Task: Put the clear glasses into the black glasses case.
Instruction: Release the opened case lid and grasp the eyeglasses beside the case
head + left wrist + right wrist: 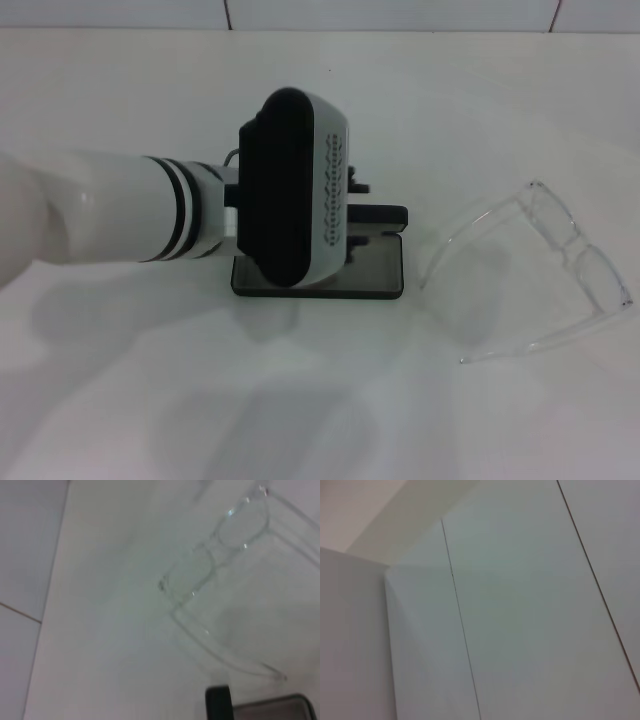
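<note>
Black fingers of the left gripper (375, 225) reach over the open black glasses case (385, 280); they are apart, though the wrist housing hides most of them from the head view. The left wrist view shows only one dark tip at its edge, beside a corner of the case's grey lining (272, 710). The case lies flat on the white worktop (300, 420), partly covered by the gripper's white and black body, with the left arm (110, 205) stretching in from the robot's left side.

The clear glasses (545, 265) rest on the worktop just to the right of the case, apart from it, arms unfolded and pointing toward the case and the robot. In the left wrist view the glasses (215, 565) lie on the bare surface, one arm ending near the case corner.

The worktop is plain white and faintly shadowed. Behind it runs a wall of pale tiles (390, 12) with dark seams. The right gripper is out of sight; its wrist camera faces only tiled wall (520, 605).
</note>
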Robot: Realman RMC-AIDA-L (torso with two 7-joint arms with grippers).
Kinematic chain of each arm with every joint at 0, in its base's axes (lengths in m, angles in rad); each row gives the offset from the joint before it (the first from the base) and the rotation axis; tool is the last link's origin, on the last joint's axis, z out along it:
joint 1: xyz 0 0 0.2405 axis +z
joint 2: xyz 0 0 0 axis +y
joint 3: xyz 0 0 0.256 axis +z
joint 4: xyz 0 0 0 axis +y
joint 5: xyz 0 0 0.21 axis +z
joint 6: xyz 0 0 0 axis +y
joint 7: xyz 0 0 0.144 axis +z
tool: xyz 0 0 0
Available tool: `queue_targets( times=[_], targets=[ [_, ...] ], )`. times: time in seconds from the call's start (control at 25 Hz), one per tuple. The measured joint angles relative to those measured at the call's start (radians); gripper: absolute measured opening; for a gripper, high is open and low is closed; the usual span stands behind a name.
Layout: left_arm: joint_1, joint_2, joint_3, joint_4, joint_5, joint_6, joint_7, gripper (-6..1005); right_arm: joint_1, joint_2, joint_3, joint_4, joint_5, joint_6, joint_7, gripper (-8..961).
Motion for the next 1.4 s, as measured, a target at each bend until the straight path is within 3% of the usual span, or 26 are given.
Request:
queue_targets(
  times=[0.28, 0.4, 0.6, 0.8, 0.88, 0.96, 1.12, 1.4],
  targets=[
    [0.026, 0.001, -0.079, 0.124, -0.205, 0.039, 0.013, 509, 0.082, -0.003, -0.014, -0.055, -0.210, 0.090, 0.129, 870],
    [0.030, 0.001, -0.118, 0.164, -0.304, 0.041, 0.011, 508, 0.128, 0.012, -0.045, -0.142, -0.316, 0.158, 0.215, 870],
    [0.044, 0.002, -0.220, 0.182, -0.566, 0.072, 0.046, 506, 0.182, 0.019, -0.271, -0.354, -0.450, 0.341, 0.453, 870],
    [0.070, 0.002, -0.373, 0.113, -0.899, 0.193, 0.083, 503, 0.278, 0.021, -0.578, -0.600, -0.683, 0.478, 0.764, 869],
    [0.069, 0.002, -0.406, 0.069, -0.978, 0.256, 0.102, 503, 0.328, 0.026, -0.646, -0.672, -0.775, 0.480, 0.870, 867],
    [0.068, 0.002, -0.419, 0.031, -1.022, 0.288, 0.113, 503, 0.382, 0.027, -0.689, -0.710, -0.856, 0.469, 0.945, 864],
    [0.073, 0.001, -0.441, -0.016, -1.072, 0.339, 0.133, 502, 0.496, 0.021, -0.778, -0.721, -1.055, 0.450, 1.071, 742],
    [0.058, 0.001, -0.484, -0.115, -1.166, 0.401, 0.193, 502, 0.593, 0.054, -0.824, -0.663, -1.196, 0.454, 1.100, 716]
  ],
)
